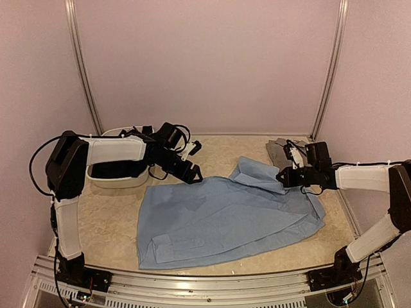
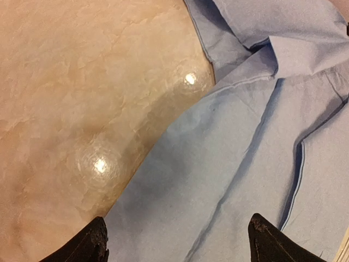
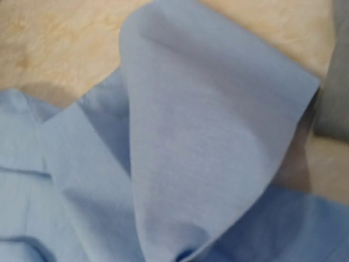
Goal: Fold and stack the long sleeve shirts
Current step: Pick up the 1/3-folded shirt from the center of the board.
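The light blue shirt [image 1: 225, 218] lies spread across the middle of the table. My right gripper [image 1: 283, 178] is shut on a fold of it at its back right part and holds that flap [image 3: 218, 136] raised; the cloth hides the fingers in the right wrist view. My left gripper [image 1: 194, 173] hovers open over the shirt's back left edge [image 2: 229, 180], its two dark fingertips [image 2: 94, 243] wide apart with nothing between them. A folded grey shirt [image 1: 277, 151] lies at the back right, also at the right edge of the wrist view as the grey shirt [image 3: 335, 98]. Black cloth [image 1: 119, 169] fills the tub.
A white plastic tub [image 1: 122, 183] stands at the back left, partly under my left arm. Bare marbled tabletop [image 2: 82, 98] shows left of the blue shirt. Walls enclose the table at the back and sides.
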Tool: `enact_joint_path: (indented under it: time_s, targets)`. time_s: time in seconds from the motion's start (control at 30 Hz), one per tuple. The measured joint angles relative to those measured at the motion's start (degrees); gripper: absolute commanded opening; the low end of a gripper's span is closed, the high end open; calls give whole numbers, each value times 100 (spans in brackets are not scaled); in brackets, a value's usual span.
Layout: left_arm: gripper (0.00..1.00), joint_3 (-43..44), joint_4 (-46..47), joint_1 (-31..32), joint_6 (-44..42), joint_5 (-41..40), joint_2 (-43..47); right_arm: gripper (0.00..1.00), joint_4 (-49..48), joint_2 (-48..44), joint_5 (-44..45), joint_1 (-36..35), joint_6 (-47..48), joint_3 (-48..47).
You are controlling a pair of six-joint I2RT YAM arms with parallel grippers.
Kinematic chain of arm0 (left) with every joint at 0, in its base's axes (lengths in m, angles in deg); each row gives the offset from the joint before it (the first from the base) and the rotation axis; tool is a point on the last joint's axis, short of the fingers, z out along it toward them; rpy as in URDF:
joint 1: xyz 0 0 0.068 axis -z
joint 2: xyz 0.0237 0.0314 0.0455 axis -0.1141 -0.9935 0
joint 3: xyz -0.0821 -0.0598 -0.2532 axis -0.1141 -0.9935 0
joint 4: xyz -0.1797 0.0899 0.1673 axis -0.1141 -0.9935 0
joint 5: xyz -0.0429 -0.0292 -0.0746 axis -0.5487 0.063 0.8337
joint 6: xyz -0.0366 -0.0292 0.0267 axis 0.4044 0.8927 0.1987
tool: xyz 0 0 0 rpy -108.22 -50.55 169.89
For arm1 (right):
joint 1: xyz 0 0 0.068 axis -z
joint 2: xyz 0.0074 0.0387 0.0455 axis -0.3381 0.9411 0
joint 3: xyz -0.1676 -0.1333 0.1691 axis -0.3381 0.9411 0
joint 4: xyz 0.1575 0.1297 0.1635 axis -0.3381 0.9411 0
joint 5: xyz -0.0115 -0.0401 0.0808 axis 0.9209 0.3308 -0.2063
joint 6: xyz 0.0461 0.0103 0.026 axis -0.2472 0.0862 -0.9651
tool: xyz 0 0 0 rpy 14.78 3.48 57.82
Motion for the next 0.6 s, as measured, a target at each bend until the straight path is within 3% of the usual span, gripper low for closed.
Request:
enact_joint_path:
  time_s: [0.33, 0.6]
  targets:
    - [84, 575, -1729, -459, -1917, -601, 254, 0, 317, 203, 319, 170, 264, -120]
    - [77, 767, -2439, -1121, -2745, -223, -358, 0, 468, 203, 413, 337, 295, -125]
